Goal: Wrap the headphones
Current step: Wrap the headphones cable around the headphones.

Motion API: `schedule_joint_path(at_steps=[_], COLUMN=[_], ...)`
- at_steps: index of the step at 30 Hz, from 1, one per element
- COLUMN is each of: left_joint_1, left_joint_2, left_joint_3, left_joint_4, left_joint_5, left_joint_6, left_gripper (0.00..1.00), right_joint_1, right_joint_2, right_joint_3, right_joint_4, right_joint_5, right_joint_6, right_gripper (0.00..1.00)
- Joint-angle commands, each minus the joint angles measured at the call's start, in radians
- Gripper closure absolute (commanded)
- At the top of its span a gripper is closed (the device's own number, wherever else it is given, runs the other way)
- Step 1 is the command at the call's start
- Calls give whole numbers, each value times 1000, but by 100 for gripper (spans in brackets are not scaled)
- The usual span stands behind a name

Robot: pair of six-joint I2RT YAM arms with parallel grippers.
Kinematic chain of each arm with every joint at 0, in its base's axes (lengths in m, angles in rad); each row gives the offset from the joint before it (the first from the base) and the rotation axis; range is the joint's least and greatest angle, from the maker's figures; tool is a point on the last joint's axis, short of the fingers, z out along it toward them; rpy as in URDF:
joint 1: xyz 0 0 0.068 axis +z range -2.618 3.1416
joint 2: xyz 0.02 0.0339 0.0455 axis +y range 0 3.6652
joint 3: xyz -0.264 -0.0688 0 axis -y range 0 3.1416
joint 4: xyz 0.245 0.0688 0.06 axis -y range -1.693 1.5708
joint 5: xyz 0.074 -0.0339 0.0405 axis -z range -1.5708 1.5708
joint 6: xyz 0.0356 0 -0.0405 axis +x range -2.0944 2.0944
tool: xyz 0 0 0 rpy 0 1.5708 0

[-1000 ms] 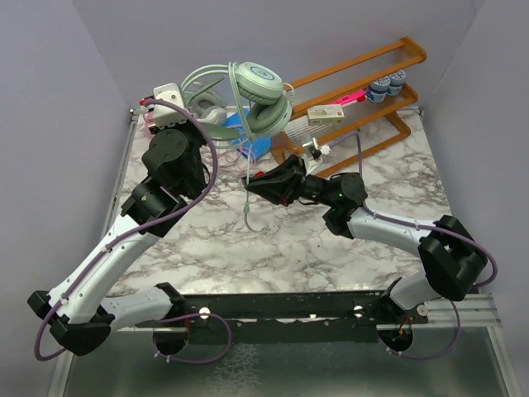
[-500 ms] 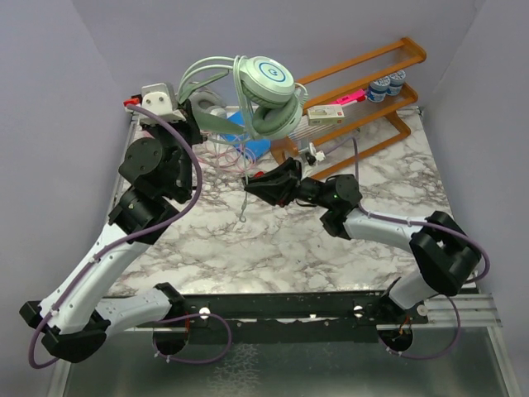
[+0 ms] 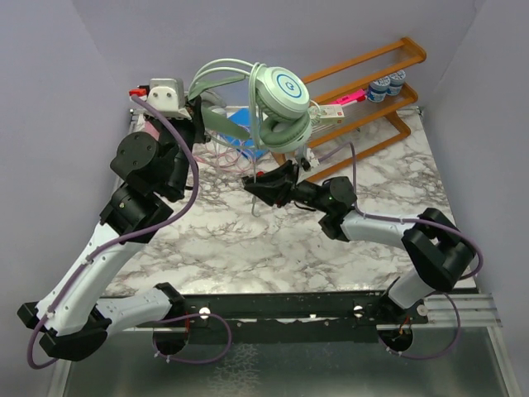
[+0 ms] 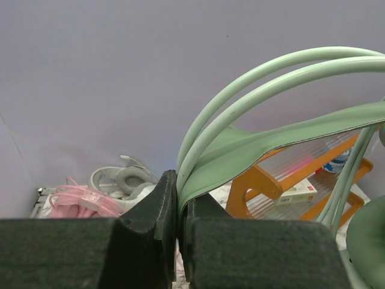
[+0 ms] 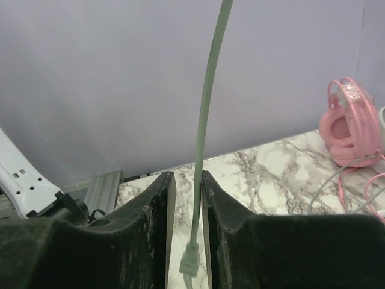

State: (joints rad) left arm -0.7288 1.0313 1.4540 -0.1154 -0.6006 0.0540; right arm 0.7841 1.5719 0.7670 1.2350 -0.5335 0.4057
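Observation:
The mint green headphones [image 3: 283, 101] hang in the air over the back of the table. My left gripper [image 3: 197, 106] is shut on their headband [image 4: 252, 144], which sits pinched between the pads in the left wrist view. Their thin green cable [image 5: 207, 108] drops from the cups and runs between the fingers of my right gripper [image 3: 251, 184]. Those jaws stand slightly apart, wider than the cable, which rests against one pad. A small plug piece [image 5: 189, 262] hangs just below. Pink headphones [image 5: 349, 123] and silver-grey headphones [image 4: 123, 180] lie at the back left.
An orange wooden rack [image 3: 364, 91] stands at the back right with a small box [image 3: 327, 112] and round tins [image 3: 385, 83] on it. A blue object [image 3: 248, 136] and loose pink cable [image 3: 219, 153] lie under the lifted headset. Grey walls close in on all sides.
My left arm has swung the green headphones up and to the right. The right gripper's jaws have eased apart and the hanging tail below them is shorter.

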Motion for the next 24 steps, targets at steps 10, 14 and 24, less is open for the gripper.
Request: schedule_joint_path(at_steps=[10,14,24], left_joint_1=[-5,-4,-4], left_joint_2=[-21,-23,-21], left_joint_3=[97,112,149], left_joint_4=[-14,-16,-26], left_joint_5=[118,123,132], left_joint_6=[-49,-50,-50], left_gripper=[100,100,100], right_joint_1=[4,4,4], right_joint_2=[60,65,46], right_joint_3=[2,-16,-91], right_joint_4=[9,1,-39], right_joint_5=[43,32,35], right_joint_6=[-106,-128,-177], right_gripper=[60,49,29])
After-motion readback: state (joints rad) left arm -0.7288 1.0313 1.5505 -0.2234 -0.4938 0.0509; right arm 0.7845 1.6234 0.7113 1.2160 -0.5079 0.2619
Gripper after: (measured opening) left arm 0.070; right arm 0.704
